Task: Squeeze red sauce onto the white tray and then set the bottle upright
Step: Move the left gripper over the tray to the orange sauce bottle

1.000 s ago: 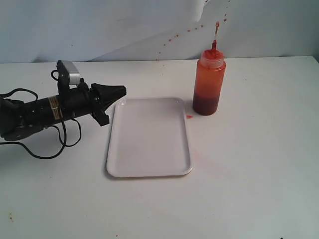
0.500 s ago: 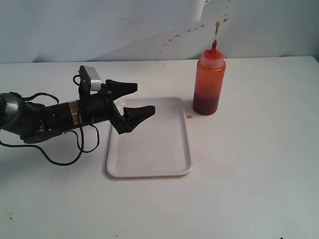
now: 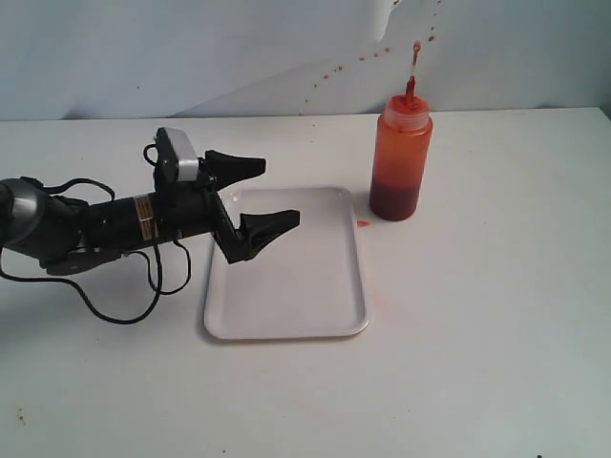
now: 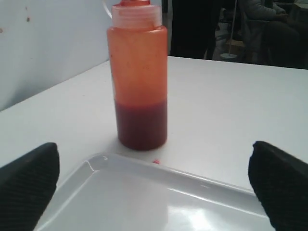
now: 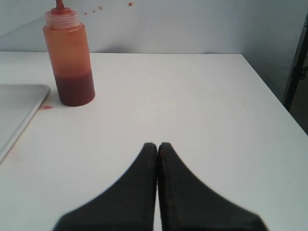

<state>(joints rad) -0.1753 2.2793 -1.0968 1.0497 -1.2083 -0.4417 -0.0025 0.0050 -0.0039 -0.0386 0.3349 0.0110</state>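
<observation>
While your left gripper (image 3: 279, 191) hangs over the upper left corner of the white tray (image 3: 286, 327) in the exterior view, its two black fingers (image 3: 270, 227) stand spread wide and hold nothing. You will find the tray at the centre of the frame, flat on the white table (image 3: 477, 334), its surface plain white. Note the bottle (image 3: 401, 157) at upper right of centre: it stands upright on the table, just beyond the tray's upper right corner and apart from it, nozzle pointing up. Dark red sauce (image 3: 394, 202) fills its lower portion. One small red drop (image 3: 362, 223) lies on the table between the bottle's base and the tray rim. Red specks (image 3: 363, 57) mark the pale backdrop behind. Your left arm enters from the left edge, with a black cable (image 3: 124, 310) looped beneath it. Your right gripper (image 5: 158, 149) shows only in its own wrist view: fingers pressed together, empty, low over bare table, the bottle well ahead.
</observation>
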